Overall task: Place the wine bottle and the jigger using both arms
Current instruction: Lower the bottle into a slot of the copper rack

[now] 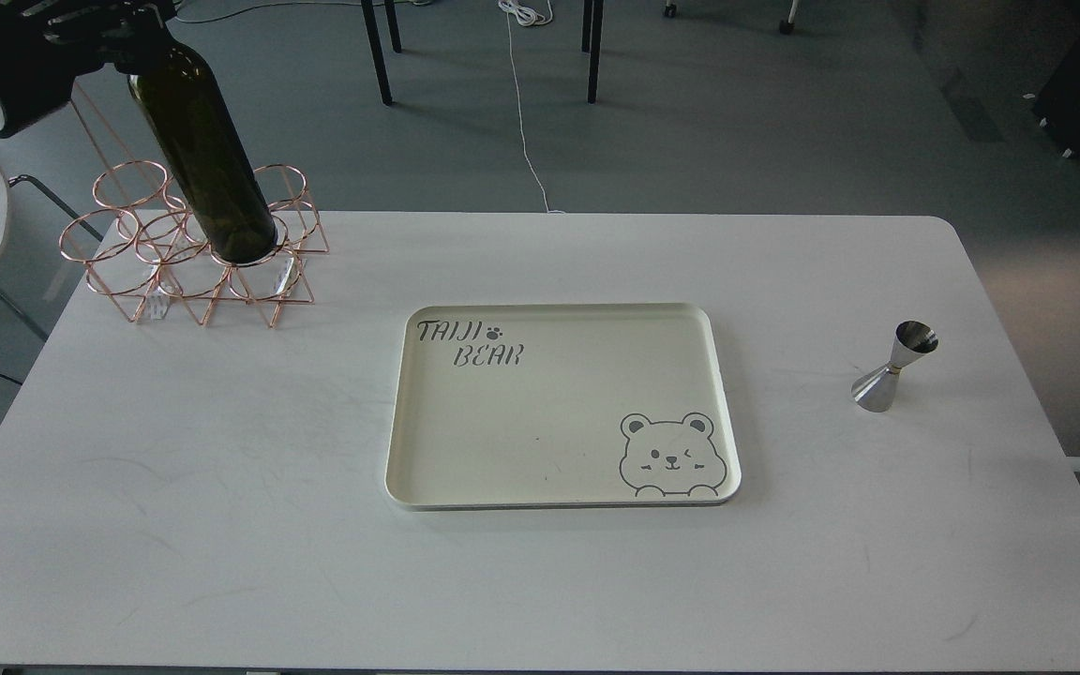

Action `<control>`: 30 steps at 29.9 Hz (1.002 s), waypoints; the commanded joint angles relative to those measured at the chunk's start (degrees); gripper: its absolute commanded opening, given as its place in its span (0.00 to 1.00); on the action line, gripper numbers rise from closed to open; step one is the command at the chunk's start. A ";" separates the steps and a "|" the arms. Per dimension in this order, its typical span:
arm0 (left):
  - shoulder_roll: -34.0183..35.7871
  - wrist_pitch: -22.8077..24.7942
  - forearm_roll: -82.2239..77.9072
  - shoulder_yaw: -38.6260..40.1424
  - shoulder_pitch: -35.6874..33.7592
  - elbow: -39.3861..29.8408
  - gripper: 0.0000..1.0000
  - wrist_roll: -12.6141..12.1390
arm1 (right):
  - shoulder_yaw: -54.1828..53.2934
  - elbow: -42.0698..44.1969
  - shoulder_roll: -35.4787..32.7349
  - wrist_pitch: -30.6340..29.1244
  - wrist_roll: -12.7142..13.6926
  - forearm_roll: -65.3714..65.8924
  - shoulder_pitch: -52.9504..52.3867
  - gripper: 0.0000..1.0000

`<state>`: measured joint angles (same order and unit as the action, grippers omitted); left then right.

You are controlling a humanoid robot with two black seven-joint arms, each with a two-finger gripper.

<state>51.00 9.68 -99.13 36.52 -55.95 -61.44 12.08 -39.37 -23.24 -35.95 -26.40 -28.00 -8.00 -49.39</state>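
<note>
My left tool (95, 42) sits at the wine bottle (207, 155) neck, up at ten o'clock; it is clamped. The bottle is held tilted above the copper wire rack (193, 258). The jigger (896, 367) stands untouched at three o'clock. The tray (559, 487) holds nothing, so both placements remain. My right tool isn't visible.
</note>
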 commanded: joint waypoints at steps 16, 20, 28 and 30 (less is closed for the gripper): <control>-2.84 -2.30 0.69 -4.52 0.31 0.45 0.17 -0.31 | 0.00 0.03 0.00 0.03 0.00 0.00 0.00 0.95; -3.01 -3.96 0.87 -7.68 0.31 0.80 0.18 -0.22 | 0.00 0.03 -0.08 0.03 0.00 0.00 0.00 0.95; -3.10 -5.90 1.22 -9.62 0.40 2.47 0.21 -0.04 | -0.09 0.12 -0.08 0.03 0.00 0.00 0.00 0.95; -3.10 -5.99 1.31 -9.62 0.40 2.47 0.27 -0.13 | -0.09 0.12 -0.08 0.03 0.00 0.00 0.00 0.95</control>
<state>47.89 3.81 -97.88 26.93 -55.57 -59.11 12.02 -39.46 -23.13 -36.02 -26.36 -28.00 -8.00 -49.39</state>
